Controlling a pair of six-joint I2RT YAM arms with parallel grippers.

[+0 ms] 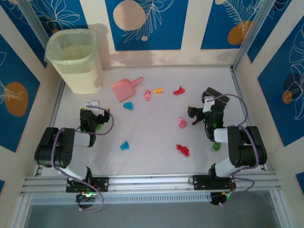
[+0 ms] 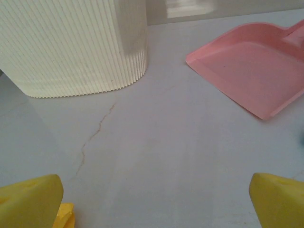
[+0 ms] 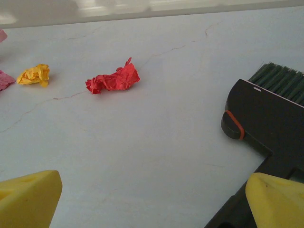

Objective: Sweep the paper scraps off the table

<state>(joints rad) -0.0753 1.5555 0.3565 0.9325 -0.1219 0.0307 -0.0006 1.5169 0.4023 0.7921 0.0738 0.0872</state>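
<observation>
By the right edge of the table (image 1: 152, 161), brush (image 3: 266, 123) sits just ahead-right of the right gripper (image 3: 152, 199), handle toward it; fingers spread, empty, left gripper (image 2: 152, 199) same.

The left arm (image 1: 61, 149) and right arm (image 1: 242, 147) sit folded at the near edge of the tabletop (image 1: 152, 128). The left gripper (image 2: 156, 199) and right gripper (image 3: 152, 199) face its far edge, jaws fully apart, empty.
</observation>
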